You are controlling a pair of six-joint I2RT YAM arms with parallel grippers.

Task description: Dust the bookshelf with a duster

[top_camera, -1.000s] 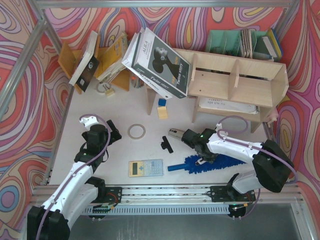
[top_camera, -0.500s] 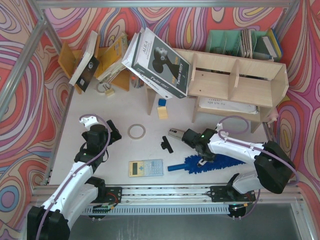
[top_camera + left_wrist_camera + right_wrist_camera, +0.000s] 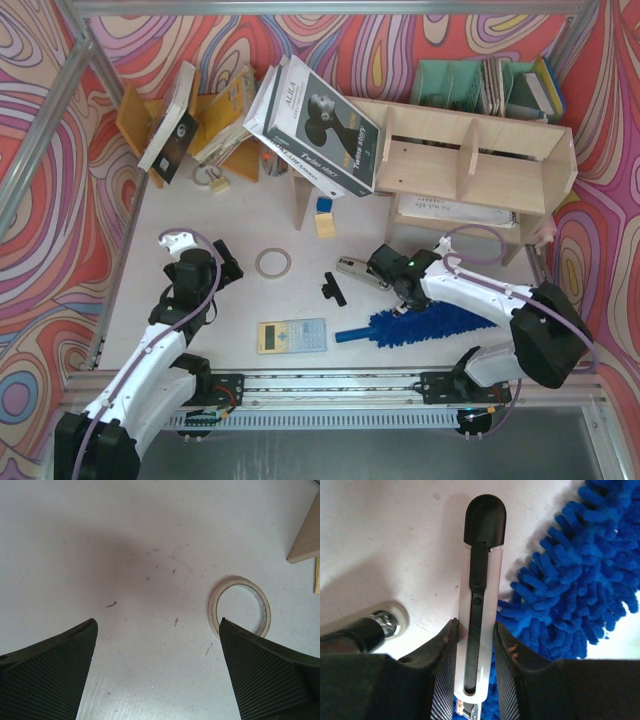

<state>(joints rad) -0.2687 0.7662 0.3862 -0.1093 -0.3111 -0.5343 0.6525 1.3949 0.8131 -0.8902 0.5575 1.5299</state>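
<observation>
The blue fluffy duster (image 3: 425, 325) lies flat on the table near the front, its handle (image 3: 352, 335) pointing left; it also fills the right of the right wrist view (image 3: 580, 570). The pale plywood bookshelf (image 3: 470, 165) stands at the back right. My right gripper (image 3: 388, 272) (image 3: 474, 625) is shut on a white and black utility knife (image 3: 481, 570), just above the duster's left end. The knife's tip (image 3: 350, 268) sticks out to the left. My left gripper (image 3: 225, 268) (image 3: 157, 622) is open and empty, low over the bare table.
A tape ring (image 3: 272, 263) (image 3: 240, 605) lies right of my left gripper. A calculator (image 3: 292, 336) and a black clip (image 3: 333, 288) lie at the front middle. A large book (image 3: 315, 125) leans on the shelf's left end. An orange rack (image 3: 200, 120) and green organiser (image 3: 460, 85) stand behind.
My right gripper has moved slightly back with the knife in it. The duster and my left arm have not moved.
</observation>
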